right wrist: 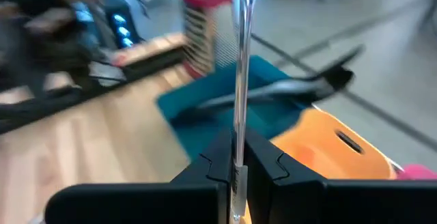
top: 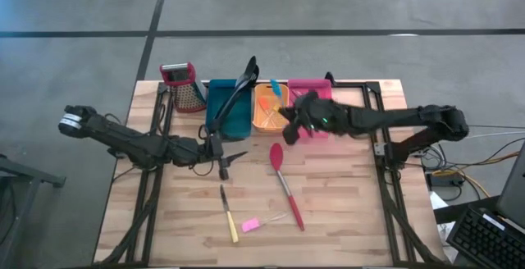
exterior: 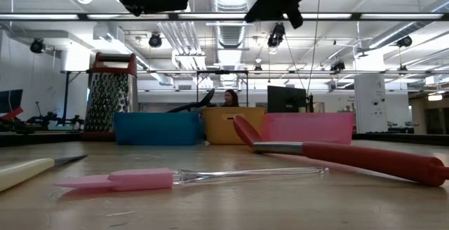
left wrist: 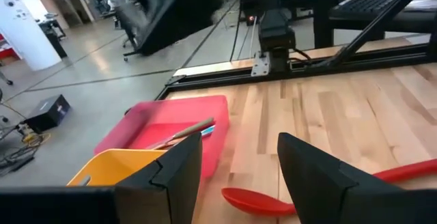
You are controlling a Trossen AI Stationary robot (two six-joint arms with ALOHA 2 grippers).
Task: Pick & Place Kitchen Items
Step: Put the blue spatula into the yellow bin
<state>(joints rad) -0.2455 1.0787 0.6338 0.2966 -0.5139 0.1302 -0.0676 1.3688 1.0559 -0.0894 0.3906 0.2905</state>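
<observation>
Hovering over the orange rectangular bin (top: 267, 109), the right end effector (top: 289, 115) has its fingers (right wrist: 263, 162) pressed together on a thin clear-handled utensil (right wrist: 241, 60), whose shaft rises straight up between them in the right wrist view. The left end effector (top: 221, 156) sits above the bare wooden tabletop (top: 344, 203) just in front of the teal rectangular bin (top: 230, 109), its two dark fingers (left wrist: 311, 173) parted with nothing between them. A black slotted spatula (top: 239, 88) leans out of the teal bin, its head past the back rim. The pink rectangular bin (top: 320, 88) stands beside the orange one and, in the left wrist view, holds a couple of slim tools (left wrist: 183, 132). A metal box grater with a red top (top: 184, 84) stands left of the teal bin. On the open tabletop lie a long red spoon (top: 285, 183), a pale yellow-handled knife (top: 229, 214), and a pink-headed tool with a clear handle (top: 261, 222). A person (exterior: 230, 97) sits well beyond the bins in the low view.
</observation>
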